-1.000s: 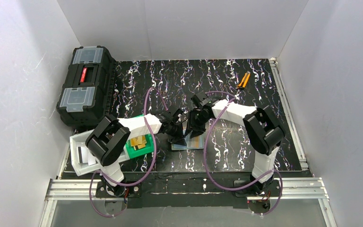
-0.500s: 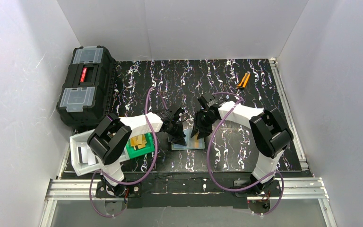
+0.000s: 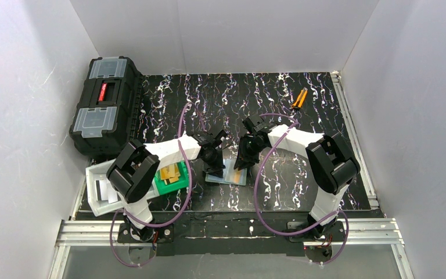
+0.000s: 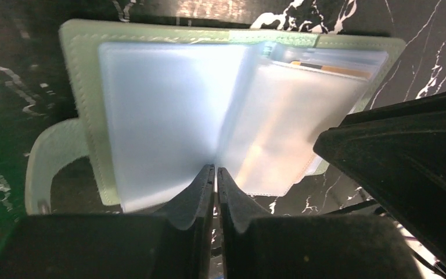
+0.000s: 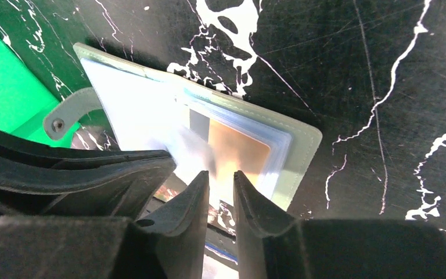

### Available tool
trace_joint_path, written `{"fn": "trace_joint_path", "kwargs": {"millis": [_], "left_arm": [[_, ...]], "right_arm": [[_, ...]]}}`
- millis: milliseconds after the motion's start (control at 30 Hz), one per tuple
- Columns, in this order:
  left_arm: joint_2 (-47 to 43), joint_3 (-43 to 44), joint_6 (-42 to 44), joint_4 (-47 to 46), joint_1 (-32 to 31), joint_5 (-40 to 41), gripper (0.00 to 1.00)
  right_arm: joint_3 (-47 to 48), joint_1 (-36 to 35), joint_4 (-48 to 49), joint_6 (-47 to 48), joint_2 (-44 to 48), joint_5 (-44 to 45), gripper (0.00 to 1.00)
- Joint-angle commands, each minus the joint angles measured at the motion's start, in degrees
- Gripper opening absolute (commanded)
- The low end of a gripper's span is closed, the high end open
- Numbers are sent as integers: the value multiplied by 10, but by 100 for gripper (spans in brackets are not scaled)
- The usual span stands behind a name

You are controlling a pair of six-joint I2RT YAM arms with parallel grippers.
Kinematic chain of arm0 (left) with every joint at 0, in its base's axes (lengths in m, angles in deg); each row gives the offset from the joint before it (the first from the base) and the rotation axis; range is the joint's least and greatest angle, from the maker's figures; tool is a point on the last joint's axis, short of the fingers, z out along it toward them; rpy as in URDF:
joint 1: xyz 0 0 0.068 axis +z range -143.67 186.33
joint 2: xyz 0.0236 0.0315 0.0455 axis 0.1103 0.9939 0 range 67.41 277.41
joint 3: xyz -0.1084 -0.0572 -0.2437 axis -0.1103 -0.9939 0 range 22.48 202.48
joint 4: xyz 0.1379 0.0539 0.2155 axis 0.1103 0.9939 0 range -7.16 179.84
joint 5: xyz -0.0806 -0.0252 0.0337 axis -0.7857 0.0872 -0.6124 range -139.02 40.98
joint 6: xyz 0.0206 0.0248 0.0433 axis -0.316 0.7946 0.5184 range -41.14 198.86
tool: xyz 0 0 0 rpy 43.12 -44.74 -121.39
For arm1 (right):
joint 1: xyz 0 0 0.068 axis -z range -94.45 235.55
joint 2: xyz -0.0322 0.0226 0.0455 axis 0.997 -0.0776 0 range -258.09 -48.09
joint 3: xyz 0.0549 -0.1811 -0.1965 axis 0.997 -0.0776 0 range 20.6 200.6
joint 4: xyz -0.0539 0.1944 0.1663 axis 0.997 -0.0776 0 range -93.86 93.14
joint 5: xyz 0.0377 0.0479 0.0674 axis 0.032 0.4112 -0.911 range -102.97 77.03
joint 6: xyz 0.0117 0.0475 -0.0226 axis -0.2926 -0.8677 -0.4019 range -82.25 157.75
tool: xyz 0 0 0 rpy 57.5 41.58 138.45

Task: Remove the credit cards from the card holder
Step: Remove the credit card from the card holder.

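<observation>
The card holder point(image 3: 227, 175) lies open on the black marbled table between my grippers, pale blue-grey inside point(image 4: 162, 110). An orange credit card point(image 5: 238, 150) sits in its right pocket, and its edge shows in the left wrist view point(image 4: 331, 68). My left gripper point(image 3: 213, 164) is shut, its tips point(image 4: 215, 168) on the holder's centre fold. My right gripper point(image 3: 243, 161) hovers at the holder's right panel, its jaws a narrow gap apart point(image 5: 220, 175) over the card's near end and holding nothing. More gold credit cards point(image 3: 171, 173) lie in the green bin.
The bright green bin point(image 3: 181, 185) stands just left of the holder, with a white bin point(image 3: 100, 192) beside it. A black toolbox point(image 3: 101, 104) sits at the back left. An orange-handled tool point(image 3: 299, 99) lies at the back right.
The right gripper drew back to the right, off the holder's middle. The left gripper shifted slightly left. The holder slid left and turned a little.
</observation>
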Motion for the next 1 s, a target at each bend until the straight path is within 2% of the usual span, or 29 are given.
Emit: {"fn": "trace_joint_path", "kwargs": {"millis": [0, 333, 433, 500, 633, 967], "left_arm": [[-54, 40, 42, 98, 2, 63, 7], [-106, 47, 60, 145, 14, 101, 9], [-102, 37, 75, 101, 14, 42, 10], [-101, 30, 75, 60, 12, 13, 16], [-66, 50, 89, 36, -10, 3, 22], [26, 62, 98, 22, -30, 52, 22]], "right_arm": [[19, -1, 13, 0, 5, -23, 30], [66, -5, 8, -7, -29, -54, 32], [61, -5, -2, -7, -26, -38, 32], [54, -4, -14, -7, -20, -15, 32], [18, 9, -10, -15, 21, 22, 35], [-6, 19, -2, -14, 27, 16, 37]]}}
